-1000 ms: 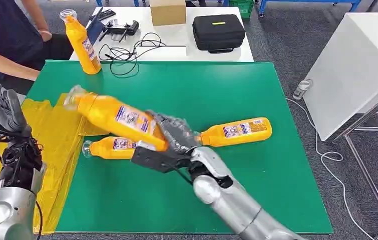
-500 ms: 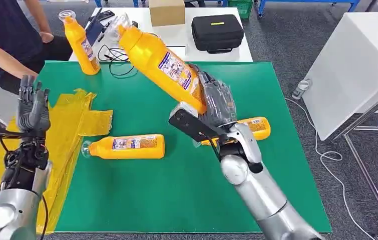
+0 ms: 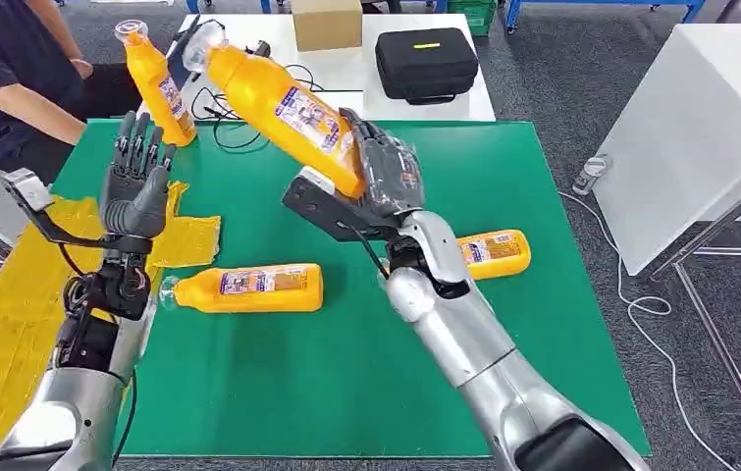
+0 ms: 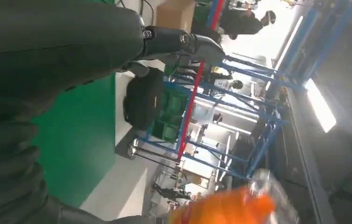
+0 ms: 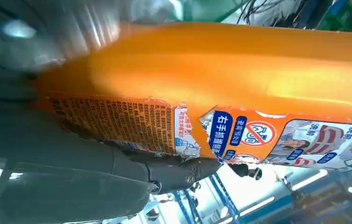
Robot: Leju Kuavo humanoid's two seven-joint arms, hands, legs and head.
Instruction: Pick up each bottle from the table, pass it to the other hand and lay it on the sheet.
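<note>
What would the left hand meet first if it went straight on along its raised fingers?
Probably the upright bottle at the table's far edge: the open left hand points up and away toward it. Depth is unclear.

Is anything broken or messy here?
Yes. The paper label on the orange plastic bottle held by the right hand is torn and peeling. The yellow plastic sheet lies crumpled over the green table's edge.

I see grey carpet floor [image 3: 582,88] around the green worktop [image 3: 366,392]. Behind it stands a white table [image 3: 346,93] carrying a cardboard box [image 3: 327,22], a black case [image 3: 427,62] and tangled black cables [image 3: 248,118]. A white cabinet [image 3: 700,128] stands at my right, a white cord [image 3: 641,304] trailing beside it. Through the left wrist view, blue shelving racks [image 4: 258,116] rise under bright ceiling light [image 4: 320,105].
</note>
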